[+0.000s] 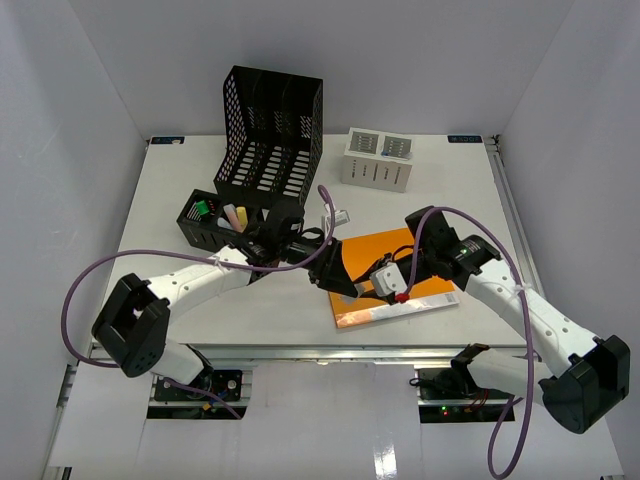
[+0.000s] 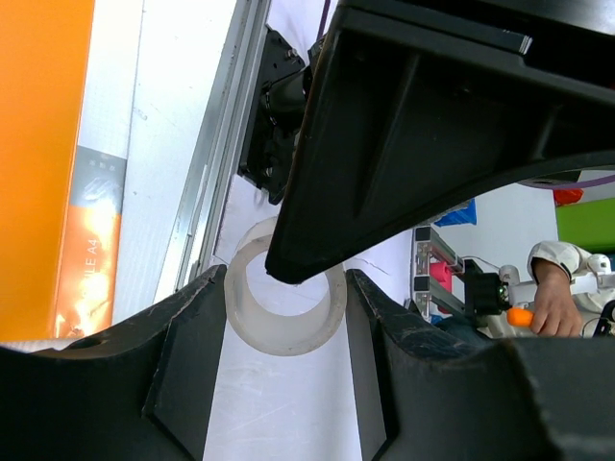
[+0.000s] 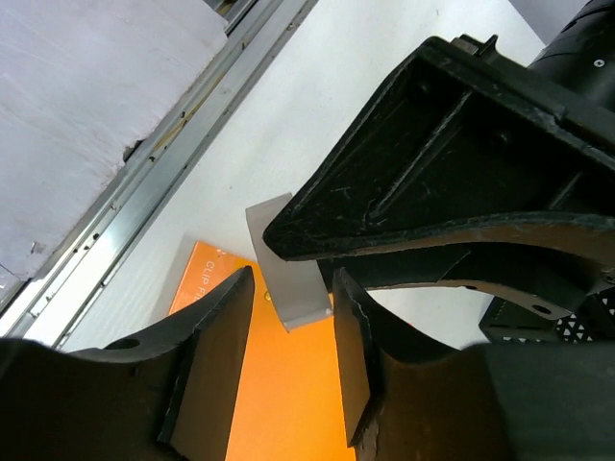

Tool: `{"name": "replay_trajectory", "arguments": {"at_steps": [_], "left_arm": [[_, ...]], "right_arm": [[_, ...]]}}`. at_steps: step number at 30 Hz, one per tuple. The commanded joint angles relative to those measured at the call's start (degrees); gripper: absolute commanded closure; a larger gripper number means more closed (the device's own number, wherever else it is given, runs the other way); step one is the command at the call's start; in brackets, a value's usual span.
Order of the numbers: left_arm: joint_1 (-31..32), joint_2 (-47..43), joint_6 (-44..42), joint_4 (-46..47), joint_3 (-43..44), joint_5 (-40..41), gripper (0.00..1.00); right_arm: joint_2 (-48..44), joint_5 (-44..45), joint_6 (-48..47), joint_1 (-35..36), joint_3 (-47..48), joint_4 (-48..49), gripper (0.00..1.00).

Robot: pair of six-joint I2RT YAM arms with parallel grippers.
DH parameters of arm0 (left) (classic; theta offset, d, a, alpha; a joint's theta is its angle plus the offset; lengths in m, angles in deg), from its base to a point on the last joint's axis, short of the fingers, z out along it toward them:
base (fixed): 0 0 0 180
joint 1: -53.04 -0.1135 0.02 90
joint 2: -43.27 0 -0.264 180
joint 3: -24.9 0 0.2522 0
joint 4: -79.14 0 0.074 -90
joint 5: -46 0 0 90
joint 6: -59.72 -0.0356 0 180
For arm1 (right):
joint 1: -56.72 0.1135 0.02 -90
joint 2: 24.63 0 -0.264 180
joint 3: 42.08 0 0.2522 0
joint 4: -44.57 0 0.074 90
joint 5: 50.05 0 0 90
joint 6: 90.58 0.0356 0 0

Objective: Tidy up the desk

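Note:
The white desk [image 1: 450, 205] holds an orange clip file [image 1: 352, 312] at front centre. Both grippers meet high above it. My left gripper [image 1: 340, 274] is shut on a translucent white ring, like a tape roll [image 2: 285, 336], its fingers touching the ring's two sides. My right gripper [image 1: 368, 283] is closed across the same ring, which shows edge-on as a grey strip [image 3: 288, 279] between its fingers [image 3: 216, 384]. One right finger crosses the ring's top in the left wrist view. The orange file also shows under both wrists [image 2: 38, 144] [image 3: 279, 403].
A black mesh file rack [image 1: 270, 130] stands at the back left, with a black mesh pen tray [image 1: 212, 222] of markers in front of it. A white box [image 1: 378, 158] stands at the back centre. The metal rail [image 1: 300, 350] runs along the front edge.

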Motion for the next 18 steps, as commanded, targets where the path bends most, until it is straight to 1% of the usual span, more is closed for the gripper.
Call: {"name": "replay_trajectory", "arguments": {"at_steps": [1,4,6,8,10,13,14,16,17,18], "left_arm": [[-0.72,-0.89,-1.10,0.31,1.91,-0.80,0.74],[-0.82,-0.92,-0.88,0.66,1.73,-0.41,0.72],[-0.91,-1.20,-0.72,1.04,1.41,0.65,0.64],[-1.04,-2.21,-0.65,1.05,1.14,1.87,0.50],[-1.34,-3.25,-0.83,0.98,1.33,2.97,0.40],[-2.02,-6.76,-2.86,-0.96,2.76,7.80,0.16],[-2.28,-7.72,-3.31,-2.00,3.60,7.98,0.13],[-2.83,-10.19,-4.63,-6.59,5.65,14.57,0.08],[-2.85,-11.30,-5.21,-8.16,6.50,17.68,0.03],[-2.92,-12.64,-5.83,-10.01,7.33,21.55,0.02]], "right_arm": [[-0.97,-2.35,2.73,0.36,1.34,1.44,0.68],[-0.79,-2.48,4.52,0.42,1.41,2.88,0.82],[-0.80,-2.59,5.92,0.42,1.45,3.84,0.92],[-0.86,-1.59,6.20,0.42,0.78,4.52,0.92],[-0.82,-0.61,6.34,0.48,0.41,4.89,0.92],[-0.88,2.35,6.45,0.42,0.17,5.21,0.92],[-1.04,3.39,6.53,0.34,0.01,5.30,0.92],[-1.41,5.38,6.62,0.00,-0.61,6.10,0.92],[-1.39,5.84,6.97,-0.28,-0.92,6.23,0.92],[-1.15,6.10,7.58,-0.92,-1.08,6.95,0.92]]}}
